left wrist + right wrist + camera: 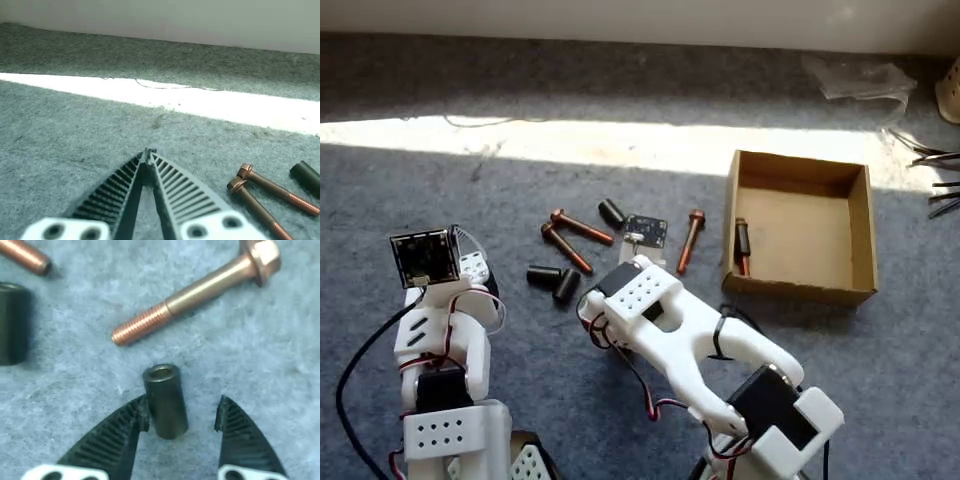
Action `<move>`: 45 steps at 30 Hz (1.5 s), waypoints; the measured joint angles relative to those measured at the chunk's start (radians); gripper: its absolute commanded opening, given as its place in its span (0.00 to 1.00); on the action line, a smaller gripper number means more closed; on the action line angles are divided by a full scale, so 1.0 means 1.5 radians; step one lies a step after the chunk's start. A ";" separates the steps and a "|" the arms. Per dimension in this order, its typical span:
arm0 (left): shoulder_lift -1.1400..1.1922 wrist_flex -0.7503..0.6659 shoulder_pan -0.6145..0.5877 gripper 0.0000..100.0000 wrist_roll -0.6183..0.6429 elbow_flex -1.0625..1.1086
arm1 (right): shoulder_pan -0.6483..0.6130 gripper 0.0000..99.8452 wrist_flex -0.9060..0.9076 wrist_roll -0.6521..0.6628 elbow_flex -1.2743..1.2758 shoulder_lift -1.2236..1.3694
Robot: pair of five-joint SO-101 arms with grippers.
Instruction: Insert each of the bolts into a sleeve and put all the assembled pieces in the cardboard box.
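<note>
My right gripper (182, 403) is open around a black sleeve (165, 401) that stands tilted on the carpet, its hole facing up. One finger (131, 421) touches the sleeve and the other stays clear of it. Just beyond lie a copper bolt (200, 290) and a second sleeve (12, 322). My left gripper (147, 153) is shut and empty, raised over the carpet, with two bolts (260, 192) off to one side. From above I see two bolts (572, 236), a third bolt (691, 240) and loose sleeves (556, 279). The cardboard box (862, 235) holds one assembled piece (742, 246).
Another sleeve (611, 212) lies behind the right arm's wrist (642, 290). A sunlit strip (570, 140) crosses the carpet at the back. Clear plastic (855, 75) and cables (935, 180) lie at the far right. Open carpet spreads left of the bolts.
</note>
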 measured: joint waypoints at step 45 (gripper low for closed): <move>0.000 0.000 0.000 0.01 0.000 0.000 | 0.200 0.09 0.116 0.696 0.000 0.002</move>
